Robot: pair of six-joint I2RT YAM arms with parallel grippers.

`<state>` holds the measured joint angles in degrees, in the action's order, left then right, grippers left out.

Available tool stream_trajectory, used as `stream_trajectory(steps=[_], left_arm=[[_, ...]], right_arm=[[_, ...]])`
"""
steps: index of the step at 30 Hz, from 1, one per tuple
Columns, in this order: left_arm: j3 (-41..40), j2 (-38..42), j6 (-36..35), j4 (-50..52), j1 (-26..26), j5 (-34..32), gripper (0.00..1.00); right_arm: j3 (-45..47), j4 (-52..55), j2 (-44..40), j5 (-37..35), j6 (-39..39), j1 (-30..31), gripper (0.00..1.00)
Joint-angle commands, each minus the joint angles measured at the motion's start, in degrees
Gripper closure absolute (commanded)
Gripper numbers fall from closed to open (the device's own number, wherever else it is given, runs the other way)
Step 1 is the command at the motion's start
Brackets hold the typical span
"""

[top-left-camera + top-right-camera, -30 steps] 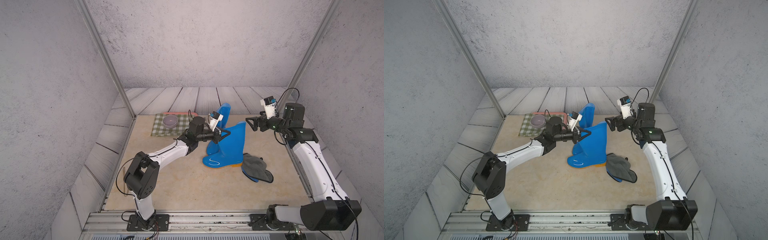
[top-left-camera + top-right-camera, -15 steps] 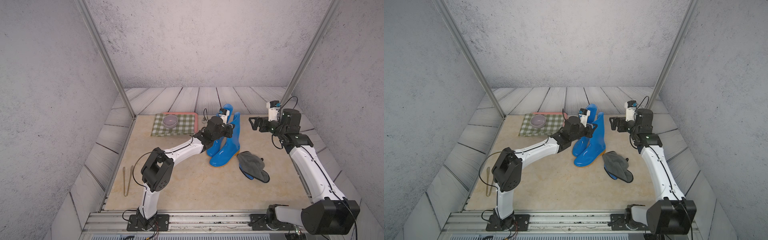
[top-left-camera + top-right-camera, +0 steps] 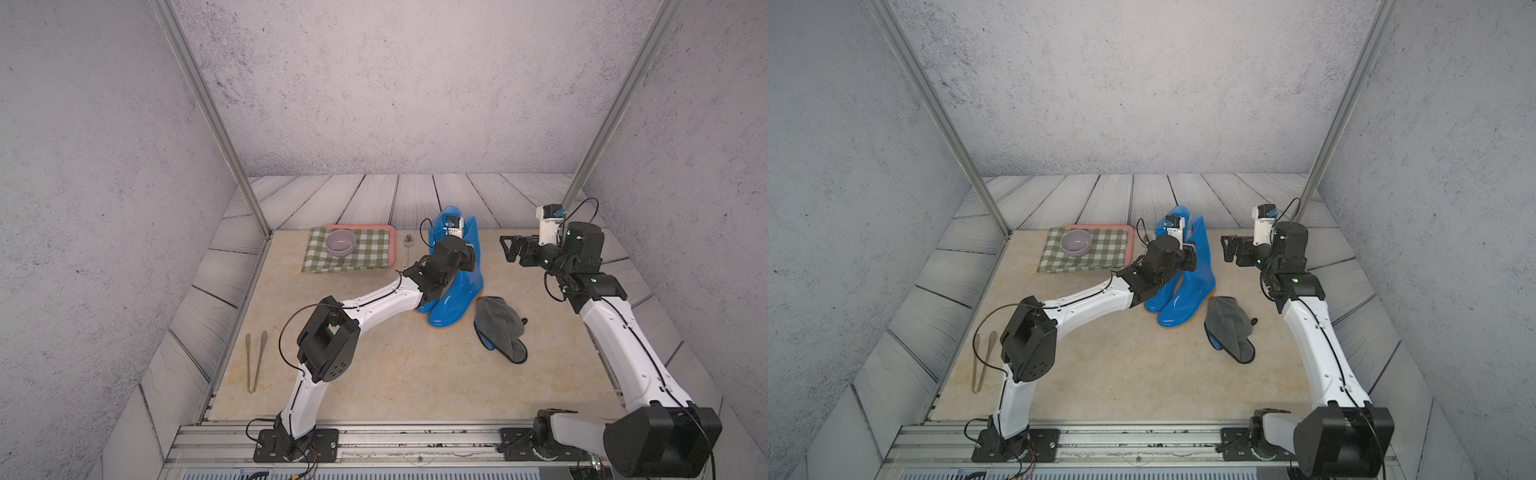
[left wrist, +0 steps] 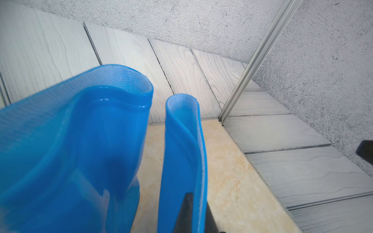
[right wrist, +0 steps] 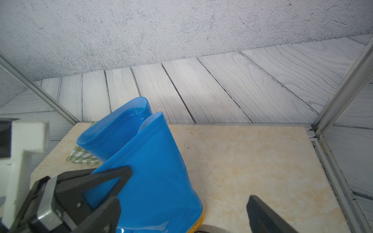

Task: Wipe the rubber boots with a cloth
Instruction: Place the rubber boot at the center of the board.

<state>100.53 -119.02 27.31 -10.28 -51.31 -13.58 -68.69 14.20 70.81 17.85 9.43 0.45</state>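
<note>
Two glossy blue rubber boots stand upright side by side near the middle back of the table. My left gripper is shut on the top of the shaft of the right-hand boot, pinching its wall; the left wrist view shows my left gripper with one dark finger on each side of the wall. The dark grey cloth, its blue reverse showing at the edge, lies crumpled just right of the boots. My right gripper hovers open right of the boots, holding nothing.
A green-checked cloth with a grey bowl lies on a pink tray at the back left. A spoon lies beside the tray. Tongs lie at the table's left edge. Metal posts stand at both back corners.
A second ago my left gripper held the boot tilted; it now stands upright beside the other boot, still gripped. My right gripper has stayed open, shifting slightly.
</note>
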Motion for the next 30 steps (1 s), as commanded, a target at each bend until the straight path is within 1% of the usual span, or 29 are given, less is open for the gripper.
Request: stream_trajectory(steps=[1, 3, 13, 16, 22, 23, 26, 30], left_arm=[[4.9, -0.6, -1.2, -4.4, -0.5, -4.1, 1.00], [6.0, -1.4, -1.3, -4.3, -0.7, -4.2, 1.00], [9.0, -4.7, -2.7, -4.0, -2.1, -8.9, 1.00], [11.9, -6.7, -3.2, -2.5, -2.5, -9.0, 1.00], [13.7, -9.1, -3.7, -0.9, -2.8, -8.5, 1.00], [13.9, -9.1, -3.8, -0.3, -2.8, -8.3, 0.96], [13.9, -9.0, -3.9, 0.7, -2.9, -7.5, 0.76], [13.9, -8.5, -3.3, 3.3, -2.9, -6.2, 0.43]], right_arm=[[0.9, -1.8, -1.5, 0.2, 0.8, -0.4, 0.01], [1.2, -2.1, -1.5, 0.4, 0.8, -0.4, 0.01], [2.9, -3.3, -2.5, -0.1, 2.0, -0.8, 0.01], [3.1, -3.4, -2.9, -0.4, 2.4, -0.8, 0.01], [3.1, -3.0, -3.9, -0.8, 2.6, -0.8, 0.01], [3.2, -2.9, -4.0, -0.9, 2.7, -0.8, 0.01], [3.3, -3.0, -4.4, -1.3, 3.0, -0.8, 0.01], [3.5, -3.0, -4.7, -1.7, 3.6, -0.8, 0.01]])
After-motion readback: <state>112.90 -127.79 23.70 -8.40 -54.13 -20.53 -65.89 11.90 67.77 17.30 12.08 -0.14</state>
